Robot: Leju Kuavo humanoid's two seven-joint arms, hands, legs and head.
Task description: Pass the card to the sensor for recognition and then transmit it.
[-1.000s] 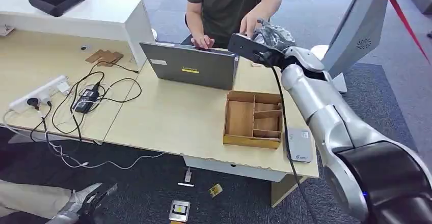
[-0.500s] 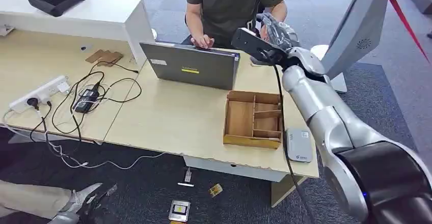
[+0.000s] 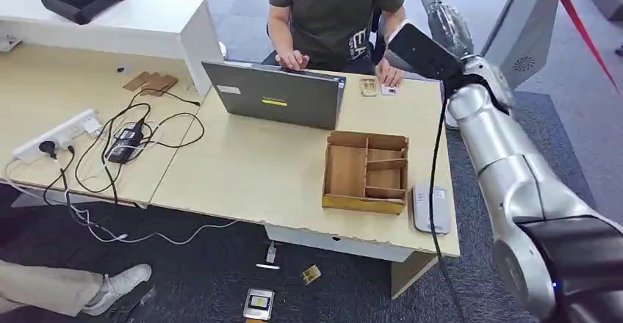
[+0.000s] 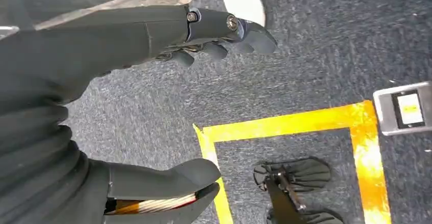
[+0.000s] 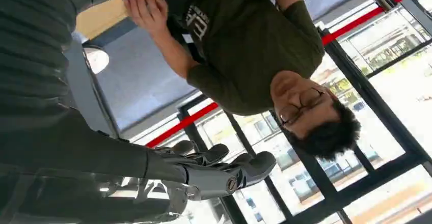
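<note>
**Hand-over finishing, right hand lifted clear**

The table point(image 3: 242, 169) is carrying a grey laptop point(image 3: 275, 103), a wooden divider tray point(image 3: 365, 170) and, just beside the tray at the near edge, the flat grey sensor point(image 3: 430, 207). A person point(image 3: 330, 7) is sitting behind the laptop, one of their hands resting by two small cards point(image 3: 377, 88) lying flat on the far side of the table; which one is the task's card I cannot tell. The right hand point(image 3: 441, 16) is hanging raised above the table's far corner, near the person, its fingers point(image 5: 224, 170) stretched out and apart with nothing between them. The left hand point(image 4: 214, 30) is hanging low over the carpet, fingers loosely extended and apart from the thumb, holding nothing.

By my reading the transmit step is all but done, since a card is lying by the person and well apart from the sensor. The next move probably calls for drawing the right arm back without sweeping the laptop or tray.
</note>
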